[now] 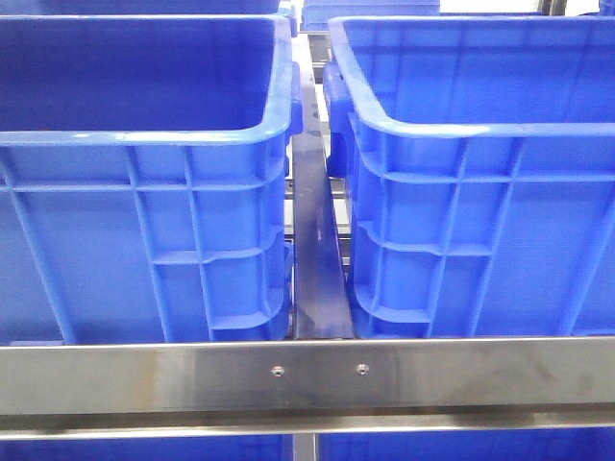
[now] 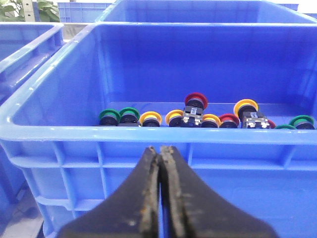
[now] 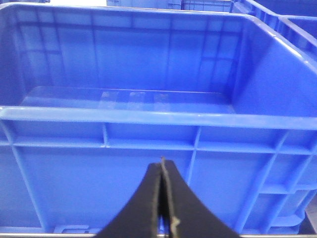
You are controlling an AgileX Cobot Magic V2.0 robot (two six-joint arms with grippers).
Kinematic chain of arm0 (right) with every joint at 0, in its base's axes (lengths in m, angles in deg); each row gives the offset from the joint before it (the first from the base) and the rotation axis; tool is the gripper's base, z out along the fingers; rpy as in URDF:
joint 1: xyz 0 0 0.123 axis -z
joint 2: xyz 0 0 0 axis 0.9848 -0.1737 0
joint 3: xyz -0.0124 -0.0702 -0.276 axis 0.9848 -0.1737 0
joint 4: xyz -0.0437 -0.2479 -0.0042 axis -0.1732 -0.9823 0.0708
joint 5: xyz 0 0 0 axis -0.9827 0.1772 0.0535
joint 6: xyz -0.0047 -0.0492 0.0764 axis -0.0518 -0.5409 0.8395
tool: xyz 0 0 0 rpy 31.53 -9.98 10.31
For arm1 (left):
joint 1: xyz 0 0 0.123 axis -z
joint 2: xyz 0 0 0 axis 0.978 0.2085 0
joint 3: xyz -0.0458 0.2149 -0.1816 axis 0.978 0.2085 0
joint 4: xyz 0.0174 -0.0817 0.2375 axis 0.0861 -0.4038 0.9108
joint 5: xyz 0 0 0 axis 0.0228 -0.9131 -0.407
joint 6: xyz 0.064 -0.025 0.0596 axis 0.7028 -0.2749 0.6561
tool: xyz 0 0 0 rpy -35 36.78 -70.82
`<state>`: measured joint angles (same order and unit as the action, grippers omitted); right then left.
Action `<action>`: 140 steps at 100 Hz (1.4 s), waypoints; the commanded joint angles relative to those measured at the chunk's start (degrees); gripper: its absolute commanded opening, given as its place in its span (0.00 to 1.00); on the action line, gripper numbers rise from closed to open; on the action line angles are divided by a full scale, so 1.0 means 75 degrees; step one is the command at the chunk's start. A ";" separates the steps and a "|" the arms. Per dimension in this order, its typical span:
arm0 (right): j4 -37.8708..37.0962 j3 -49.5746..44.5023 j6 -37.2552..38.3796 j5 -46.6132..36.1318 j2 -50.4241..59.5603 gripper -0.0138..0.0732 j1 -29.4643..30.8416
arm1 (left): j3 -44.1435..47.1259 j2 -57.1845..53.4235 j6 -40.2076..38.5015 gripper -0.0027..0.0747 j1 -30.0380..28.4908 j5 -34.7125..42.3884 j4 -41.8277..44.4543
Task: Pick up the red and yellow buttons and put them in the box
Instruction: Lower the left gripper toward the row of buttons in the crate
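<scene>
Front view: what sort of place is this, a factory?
Probably a workshop or parts-sorting station: big blue crates on a steel frame, more crates behind, and one crate holding coloured push buttons.

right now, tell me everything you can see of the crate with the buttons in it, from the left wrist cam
The crate is bright blue, glossy plastic with a thick rolled rim, rounded corners and ribbed outer walls. It stands upright and open-topped. Along the floor just inside its near wall lies a loose row of push buttons with green, yellow and red caps on dark bodies. The left end effector hangs outside the near wall, shut and not touching it. Other blue crates stand beside and behind.
</scene>
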<state>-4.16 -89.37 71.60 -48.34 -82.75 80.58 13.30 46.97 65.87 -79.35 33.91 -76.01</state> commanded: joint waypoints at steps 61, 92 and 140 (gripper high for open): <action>-0.0056 0.0137 -0.0006 -0.0570 0.0182 0.08 0.0001 | -0.0816 -0.0220 -0.0015 0.01 -0.0008 0.0113 -0.0053; -0.0056 0.0137 -0.0006 -0.0570 0.0182 0.08 0.0001 | -0.2693 0.0783 -0.0015 0.01 -0.0008 -0.1368 -0.0575; -0.0056 0.0137 -0.0006 -0.0570 0.0182 0.08 0.0001 | -0.5704 0.4940 0.0736 0.01 -0.0008 -0.3974 -0.0528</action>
<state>-4.16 -89.37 71.60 -48.34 -82.75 80.58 -24.57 78.82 70.13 -79.35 2.76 -79.47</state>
